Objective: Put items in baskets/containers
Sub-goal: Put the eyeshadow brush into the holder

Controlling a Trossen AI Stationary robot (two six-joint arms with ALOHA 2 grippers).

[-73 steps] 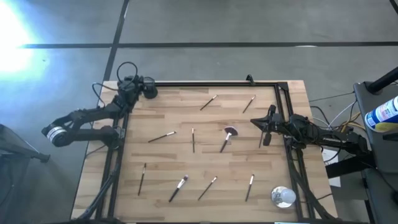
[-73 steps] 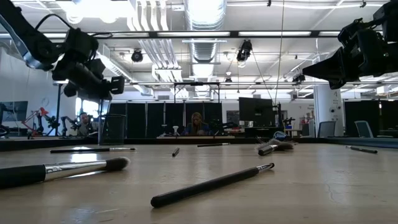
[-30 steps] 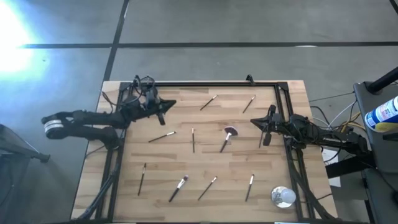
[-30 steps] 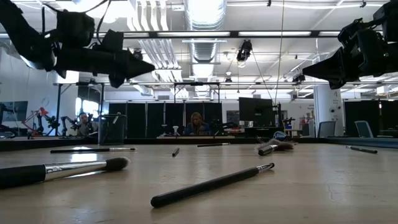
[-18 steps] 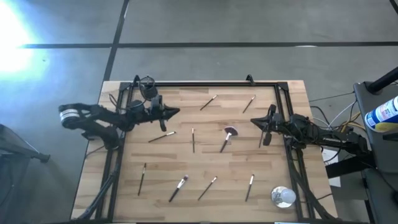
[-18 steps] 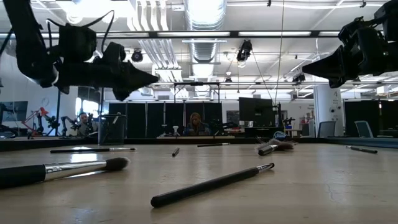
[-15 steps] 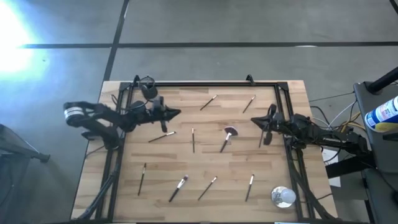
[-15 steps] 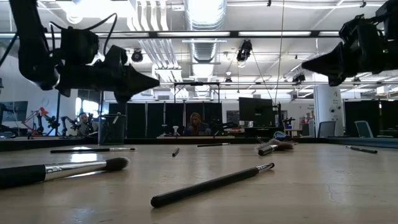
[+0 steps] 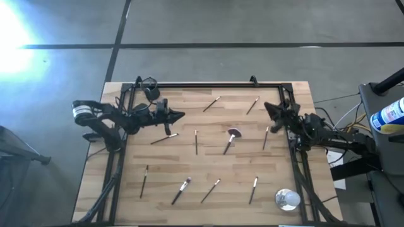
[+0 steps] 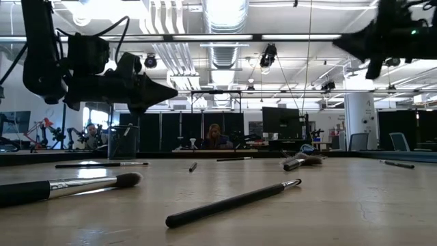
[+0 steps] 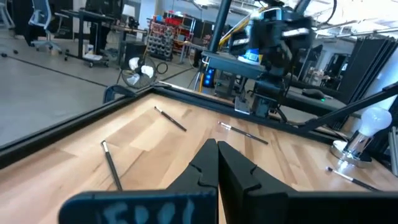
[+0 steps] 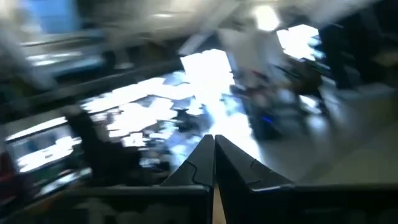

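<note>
The left gripper (image 9: 180, 115) has swung out from the black cup (image 10: 123, 142) at the far-left corner, pinched shut, empty — brushes (image 9: 164, 138) lie scattered; right gripper (image 9: 266, 107), shut, lifts.

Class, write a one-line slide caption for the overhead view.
Two shut grippers, left gripper and right gripper, hover over scattered makeup brushes.

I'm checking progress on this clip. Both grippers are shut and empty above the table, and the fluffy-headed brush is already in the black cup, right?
Not quite. The fluffy-headed brush lies flat on the table near its middle, not in the black cup, as the high view shows. The rest holds: the left gripper and the right gripper are both shut and empty above the table.
</note>
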